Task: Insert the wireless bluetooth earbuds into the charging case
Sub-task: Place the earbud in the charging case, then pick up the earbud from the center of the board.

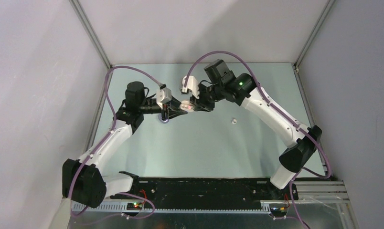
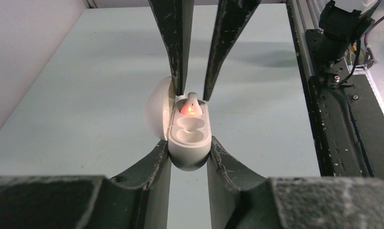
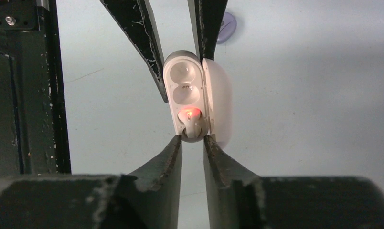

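Note:
The white charging case (image 2: pixel 189 138) is open, lid (image 2: pixel 156 109) swung to the side, a red light glowing inside. My left gripper (image 2: pixel 189 150) is shut on the case's body and holds it above the table. My right gripper (image 3: pixel 193 138) is letting go of a white earbud (image 3: pixel 192 129), which sits in the case's slot by the red light; the other two hollows (image 3: pixel 185 83) show empty. In the top view both grippers meet at the case (image 1: pixel 184 107). A second earbud (image 1: pixel 233 121) lies on the table to the right.
A round lilac-grey disc (image 3: pixel 227 26) lies on the table under the left gripper, also in the top view (image 1: pixel 165 119). A black rail (image 1: pixel 218 188) runs along the near edge. Grey walls enclose the table.

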You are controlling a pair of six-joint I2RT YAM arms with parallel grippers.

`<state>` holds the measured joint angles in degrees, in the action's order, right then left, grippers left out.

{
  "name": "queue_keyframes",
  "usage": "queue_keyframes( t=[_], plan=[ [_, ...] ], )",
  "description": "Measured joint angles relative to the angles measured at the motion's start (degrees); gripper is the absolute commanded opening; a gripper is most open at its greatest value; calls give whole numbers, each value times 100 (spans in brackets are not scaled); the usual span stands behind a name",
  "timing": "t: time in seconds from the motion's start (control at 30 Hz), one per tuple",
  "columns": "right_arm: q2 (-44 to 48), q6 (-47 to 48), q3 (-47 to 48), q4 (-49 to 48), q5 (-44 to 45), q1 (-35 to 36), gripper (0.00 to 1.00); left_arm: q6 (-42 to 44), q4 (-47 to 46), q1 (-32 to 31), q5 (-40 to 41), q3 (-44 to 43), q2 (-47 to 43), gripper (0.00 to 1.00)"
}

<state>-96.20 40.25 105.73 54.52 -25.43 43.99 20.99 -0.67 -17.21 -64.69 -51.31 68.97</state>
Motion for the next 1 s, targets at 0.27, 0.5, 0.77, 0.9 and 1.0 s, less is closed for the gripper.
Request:
queue_keyframes(
  t=[0.27, 0.5, 0.77, 0.9, 1.0],
  plan=[
    [579, -39, -31, 85, 61, -28, 35, -107, -98, 2, 2, 0, -4, 0],
    [1700, -168, -964, -157, 85, -393, 35, -289, -87, 7, 79, 0, -4, 0],
    [1421, -1091, -2800, -693, 439, -2006, 30, -549, 293, 144, 446, 0, -120, 0],
    [822, -2046, -3224, -876, 518, -2798, 27, -560, 487, 195, 601, 0, -258, 0],
    [549, -2741, -3373, -981, 522, -3195, 25, -557, 599, 203, 667, 0, -278, 0]
  ],
)
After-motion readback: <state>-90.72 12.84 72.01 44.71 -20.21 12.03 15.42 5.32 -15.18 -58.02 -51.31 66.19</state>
